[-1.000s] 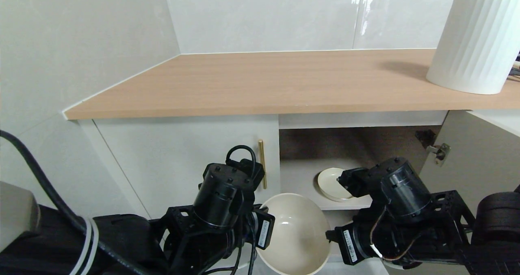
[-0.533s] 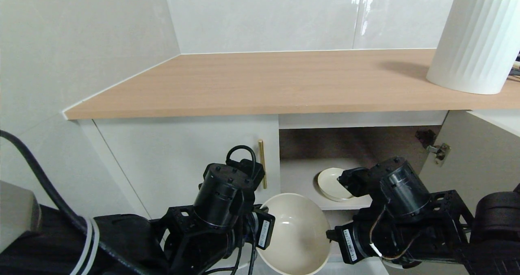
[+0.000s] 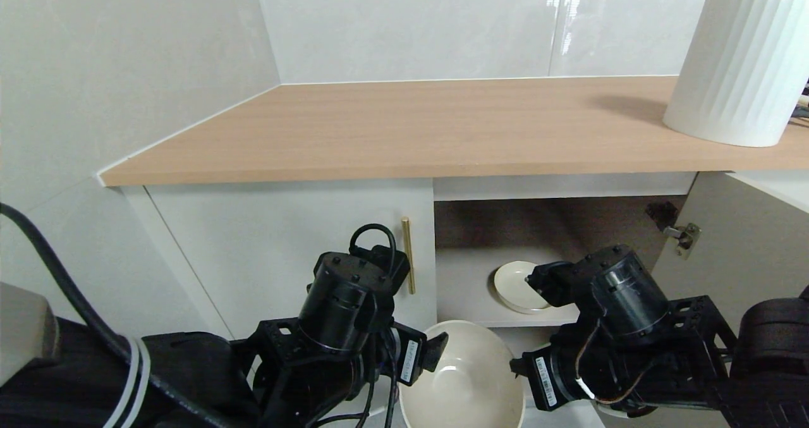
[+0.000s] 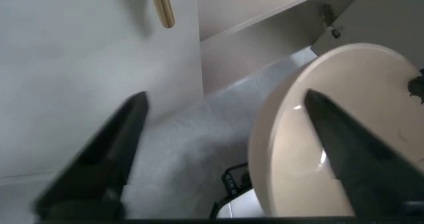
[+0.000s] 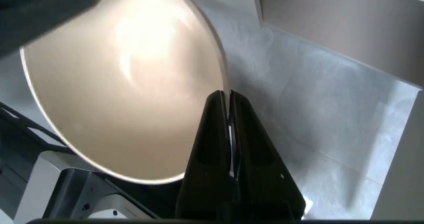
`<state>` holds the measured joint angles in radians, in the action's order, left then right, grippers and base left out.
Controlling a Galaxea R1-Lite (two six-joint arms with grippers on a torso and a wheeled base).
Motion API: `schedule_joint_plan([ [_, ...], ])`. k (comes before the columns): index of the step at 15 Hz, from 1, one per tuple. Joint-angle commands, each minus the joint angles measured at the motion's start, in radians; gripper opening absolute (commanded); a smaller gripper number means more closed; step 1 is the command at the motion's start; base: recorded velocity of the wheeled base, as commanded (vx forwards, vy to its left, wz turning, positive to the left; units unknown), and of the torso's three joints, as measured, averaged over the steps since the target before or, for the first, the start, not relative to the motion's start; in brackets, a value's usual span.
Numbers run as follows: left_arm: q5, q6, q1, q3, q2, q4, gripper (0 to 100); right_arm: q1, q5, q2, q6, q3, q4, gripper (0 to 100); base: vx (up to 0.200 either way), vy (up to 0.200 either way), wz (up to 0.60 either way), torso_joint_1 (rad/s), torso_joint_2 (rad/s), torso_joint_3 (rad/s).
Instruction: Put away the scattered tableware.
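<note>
Wood-grain counter (image 3: 411, 131) ran above smooth white cabinets, against glossy tiled walls. Below it, a round cream bowl (image 3: 464, 377) hung before the open cabinet, its thin rim pinched between the closed fingers of the right gripper (image 5: 230, 134). The left gripper (image 4: 225, 99) gaped wide, one dark finger over the bowl's hollow. A small cream plate (image 3: 515, 286) lay on the shelf (image 3: 461, 282) behind. A slim brass handle (image 3: 409, 254) ran down the shut door. A ribbed white cylinder (image 3: 739, 67) stood on the counter.

bowl (image 3: 464, 384) cream | worktop (image 3: 411, 131) wood-grain | handle (image 3: 409, 254) gold | canister (image 3: 739, 67) ribbed white
</note>
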<state>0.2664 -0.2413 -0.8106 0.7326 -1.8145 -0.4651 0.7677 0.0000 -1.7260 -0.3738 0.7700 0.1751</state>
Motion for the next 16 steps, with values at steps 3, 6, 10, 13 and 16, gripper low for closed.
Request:
schedule_joint_plan([
  [3,0.004,0.0,0.008,0.001,0.026,-0.015,100,-0.025,-0.003,-0.026,0.0,0.005,0.003,0,0.0,0.0,0.0,0.0,0.0,0.0],
  [6,0.005,0.004,0.036,0.002,0.095,-0.02,100,-0.113,-0.003,-0.055,0.0,0.025,0.026,0,0.0,0.0,0.0,0.0,0.0,0.0],
  [10,0.005,0.005,0.05,0.002,0.15,-0.02,100,-0.258,-0.006,-0.078,0.003,0.072,0.03,0,0.0,0.0,0.0,0.0,0.0,0.0],
  [13,0.005,0.005,0.05,0.002,0.152,-0.02,100,-0.334,-0.012,-0.15,-0.002,0.114,0.032,0,0.0,0.0,0.0,0.0,0.0,0.0],
  [16,0.005,0.005,0.053,0.002,0.152,-0.02,100,-0.415,-0.035,-0.242,-0.02,0.16,0.083,0,0.0,0.0,0.0,0.0,0.0,0.0],
])
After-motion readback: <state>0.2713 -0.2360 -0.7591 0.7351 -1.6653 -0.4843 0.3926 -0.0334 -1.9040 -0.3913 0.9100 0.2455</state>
